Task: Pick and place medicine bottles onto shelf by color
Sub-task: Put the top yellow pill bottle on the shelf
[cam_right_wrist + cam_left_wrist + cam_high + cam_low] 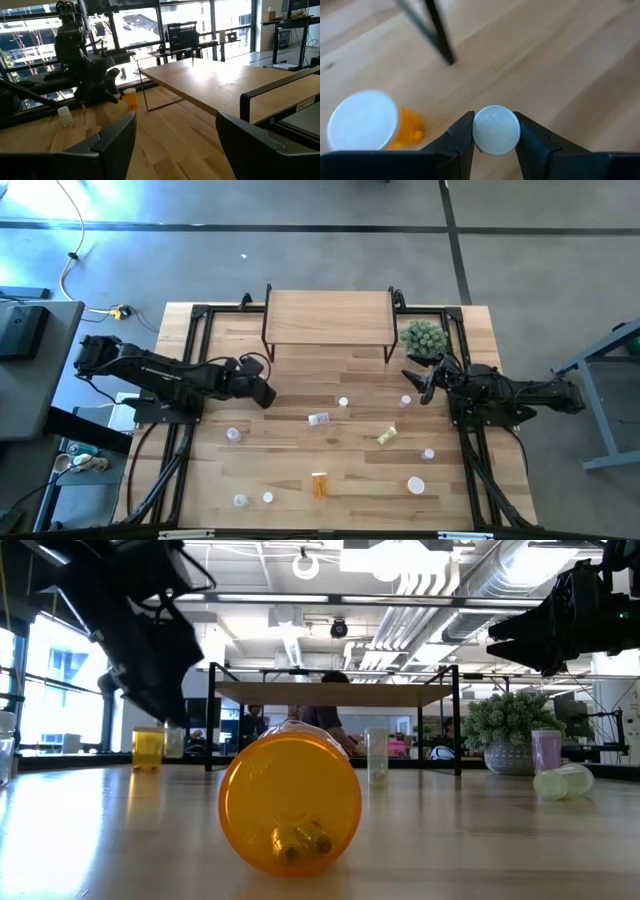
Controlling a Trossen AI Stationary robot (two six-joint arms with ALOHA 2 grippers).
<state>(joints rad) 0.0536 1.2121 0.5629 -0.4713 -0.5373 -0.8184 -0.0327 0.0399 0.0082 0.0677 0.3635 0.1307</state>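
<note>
My left gripper stands left of the table's middle, in front of the shelf's left legs, shut on a white-capped bottle. An orange white-capped bottle stands upright right beside it. The shelf with its light wooden top stands at the far middle. My right gripper is open and empty, raised near the plant. Other bottles are scattered on the table: an orange one on its side, a yellow-green one, a pink one. My left gripper pinches the bottle's round white cap between its two fingers, one on each side. The fingers come from above, pointing down. The cap hides the bottle's body, and I cannot tell whether the bottle stands on the table or is lifted.
A green spiky plant in a pot stands at the shelf's right end, close to my right gripper. Small clear bottles lie at the near left. A black shelf leg is just beyond my left gripper.
</note>
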